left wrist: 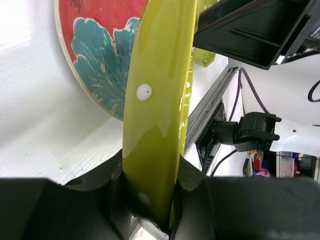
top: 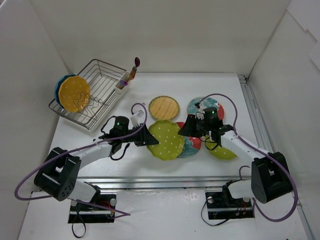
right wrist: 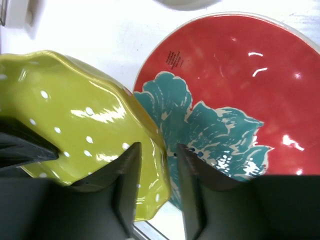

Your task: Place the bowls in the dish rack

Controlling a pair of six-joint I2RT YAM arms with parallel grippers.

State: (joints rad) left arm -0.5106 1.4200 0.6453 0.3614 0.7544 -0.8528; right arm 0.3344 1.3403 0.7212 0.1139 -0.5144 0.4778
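Observation:
My left gripper is shut on the left rim of a green white-dotted bowl, which shows edge-on in the left wrist view between my left gripper's jaws. My right gripper is open at this bowl's right rim; in the right wrist view its jaws straddle the green rim with a gap. A red-and-teal bowl lies partly under the green one. The dish rack at the back left holds a blue bowl and an orange bowl on edge.
A tan woven bowl, a second red-and-teal bowl and a second green bowl under my right arm lie on the table. A white utensil cup holding a utensil stands on the rack's right corner. White walls enclose the table.

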